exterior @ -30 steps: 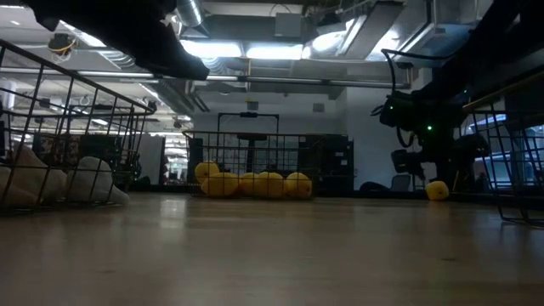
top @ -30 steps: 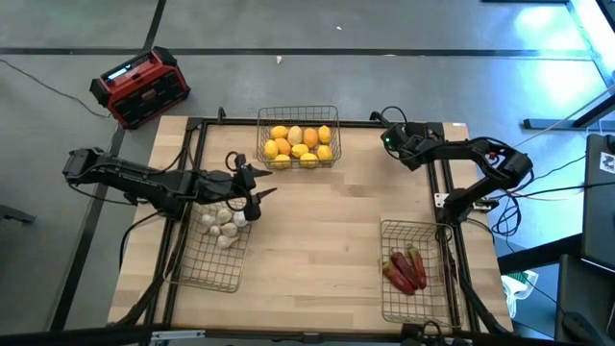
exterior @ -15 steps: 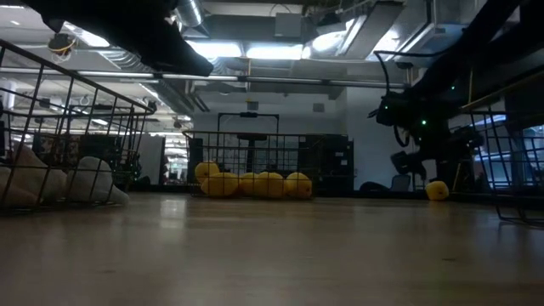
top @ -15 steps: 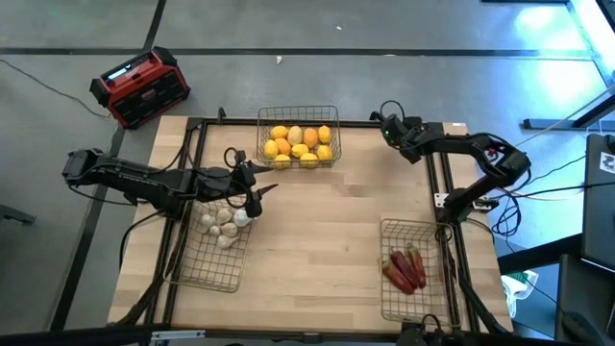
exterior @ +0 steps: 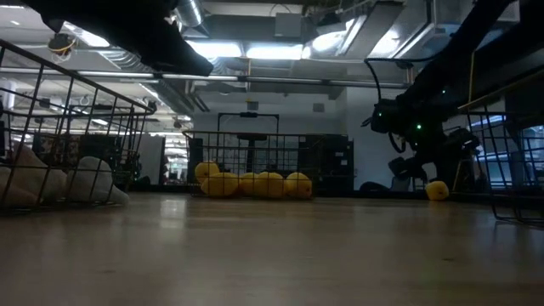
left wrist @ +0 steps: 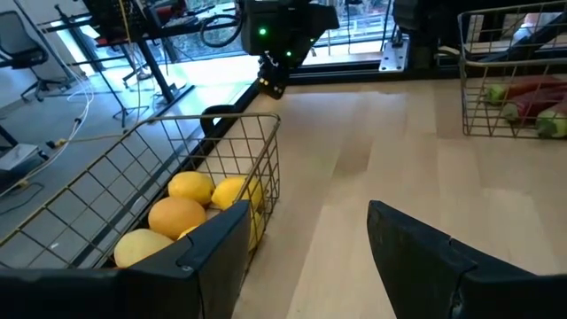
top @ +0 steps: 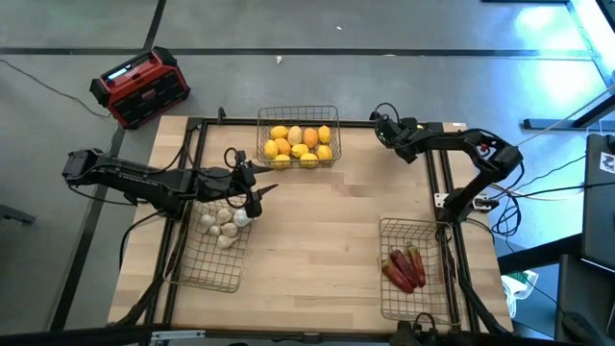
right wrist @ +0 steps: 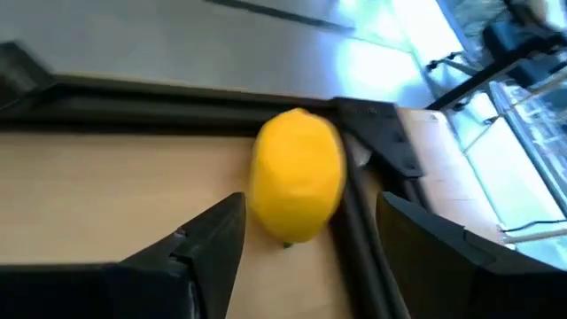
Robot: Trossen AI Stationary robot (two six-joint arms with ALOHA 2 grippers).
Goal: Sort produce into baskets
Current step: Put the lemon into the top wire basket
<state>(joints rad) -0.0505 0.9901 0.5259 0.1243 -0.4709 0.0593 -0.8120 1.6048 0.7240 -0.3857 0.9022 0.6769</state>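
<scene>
Right claw (right wrist: 301, 244) | standing unclenched astride lone lemon (right wrist: 298, 186) at table's (top: 327, 231) far corner frame, right of lemon basket (top: 298, 115) | risking nudging fruit against rail and rolling it off | left claw (left wrist: 306, 257) idling released, empty, beside garlic basket (top: 207, 264).

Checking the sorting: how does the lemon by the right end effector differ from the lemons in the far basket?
The lone lemon lies on bare table against the frame; the basket lemons are piled inside the wire basket. It sits alone at the far right corner; they cluster at far centre. Both are yellow.
</scene>
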